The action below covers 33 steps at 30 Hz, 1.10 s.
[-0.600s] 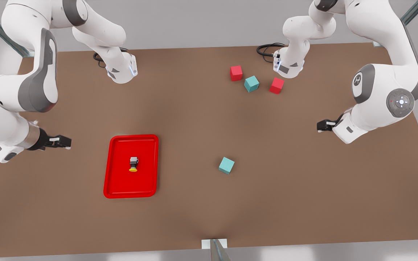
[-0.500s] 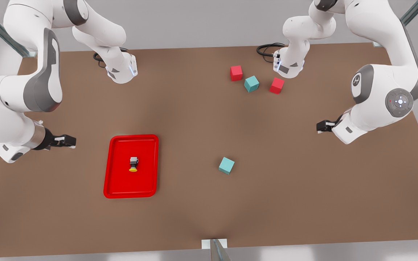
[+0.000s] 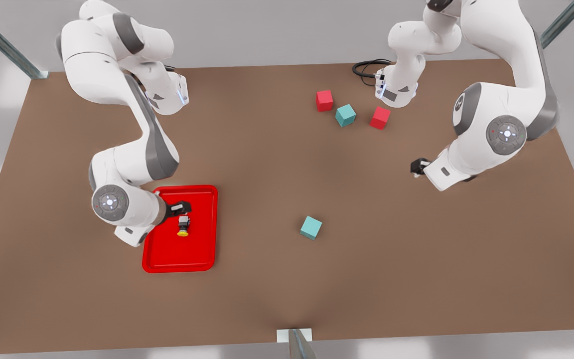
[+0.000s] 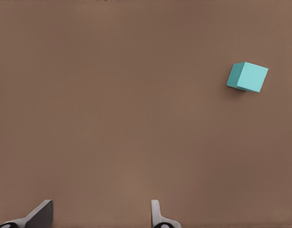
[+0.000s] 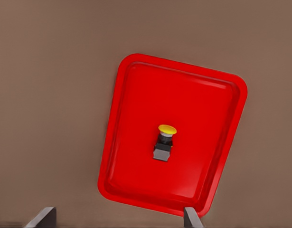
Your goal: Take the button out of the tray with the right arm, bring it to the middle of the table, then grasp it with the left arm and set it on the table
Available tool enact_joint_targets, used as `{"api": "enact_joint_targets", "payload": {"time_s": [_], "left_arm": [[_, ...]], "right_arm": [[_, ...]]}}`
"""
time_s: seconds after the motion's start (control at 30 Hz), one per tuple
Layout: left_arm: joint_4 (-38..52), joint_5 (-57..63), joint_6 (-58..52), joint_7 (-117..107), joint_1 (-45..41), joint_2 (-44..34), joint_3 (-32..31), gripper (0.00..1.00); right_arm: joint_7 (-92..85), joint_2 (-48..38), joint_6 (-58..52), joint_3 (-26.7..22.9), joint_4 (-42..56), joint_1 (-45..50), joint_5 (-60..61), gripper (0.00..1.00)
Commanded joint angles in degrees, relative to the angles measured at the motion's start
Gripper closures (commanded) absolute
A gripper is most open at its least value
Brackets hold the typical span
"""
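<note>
Nothing is done yet, we judge; the button (image 3: 183,227) lies in the tray (image 3: 202,259), ungrasped; our right gripper (image 3: 180,206) hangs above it, fingers apart. Left gripper (image 3: 419,166) waits, fingers spread, over the table (image 3: 267,279); lift, handover and placing remain

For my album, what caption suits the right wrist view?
Open right gripper above the button lying in the tray.

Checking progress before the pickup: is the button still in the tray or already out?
Still in. The button lies on its side on the red tray floor, ungripped; the right gripper hovers open above it.
</note>
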Motion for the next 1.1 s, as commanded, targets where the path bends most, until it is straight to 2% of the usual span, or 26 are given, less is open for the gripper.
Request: {"api": "enact_joint_targets", "payload": {"time_s": [0.0, 0.1, 0.2, 0.27, 0.3, 0.33, 0.37, 0.6, 0.8, 0.9, 1.07], "left_arm": [[0.1, 0.9, 0.0, -3.8, -0.5, -0.1, -0.1, 0.00], [0.1, 1.1, 0.1, -3.8, 0.7, -0.1, 0.2, 0.00], [0.1, 1.0, -0.4, -3.7, 0.6, -0.3, 0.3, 0.00], [0.1, 0.8, 0.0, -4.8, 0.6, -0.6, 0.3, 0.00], [0.1, 1.1, 0.1, -5.6, 0.7, -0.6, 0.3, 0.00], [0.1, 1.1, 1.6, -5.6, 0.8, -0.5, 0.4, 0.00], [0.1, 0.8, 2.2, -5.7, 0.9, -0.3, 0.5, 0.00], [-0.2, 1.1, 4.6, -5.6, 1.0, 1.1, 0.6, 0.00], [0.0, 1.2, 6.6, -5.5, 0.8, 3.2, 0.6, 0.00], [-0.1, 1.5, 7.3, -5.0, 0.1, 4.0, 0.4, 0.00], [0.0, 1.9, 7.6, -4.7, -0.3, 4.8, 0.1, 0.00]], "right_arm": [[-4.1, 2.3, 1.1, -0.1, -0.3, -1.4, 0.9, 0.00], [-3.3, 5.0, 5.3, -0.1, -0.2, -1.1, 0.9, 0.00], [5.8, 4.1, 6.0, 0.0, -2.4, 0.0, 0.2, 0.00], [-3.1, 3.7, 6.5, 0.1, -5.1, -1.3, 0.4, 0.00], [-3.4, 1.1, 12.1, 0.1, -10.4, -2.0, 0.6, 0.00], [-3.5, -3.8, 22.3, 1.7, -20.7, -4.2, 0.9, 0.00], [-3.6, -4.3, 25.9, 6.5, -23.4, -9.4, 0.8, 0.00], [-4.0, 0.2, 31.5, 7.2, -23.3, -9.0, 0.0, 0.00], [-4.6, 1.9, 31.6, 6.8, -25.0, -10.1, -3.1, 0.00], [-4.6, 1.6, 40.0, 6.8, -30.9, -10.5, -4.2, 0.00], [-4.7, 1.4, 41.1, 6.7, -32.3, -10.7, -4.2, 0.00]]}}
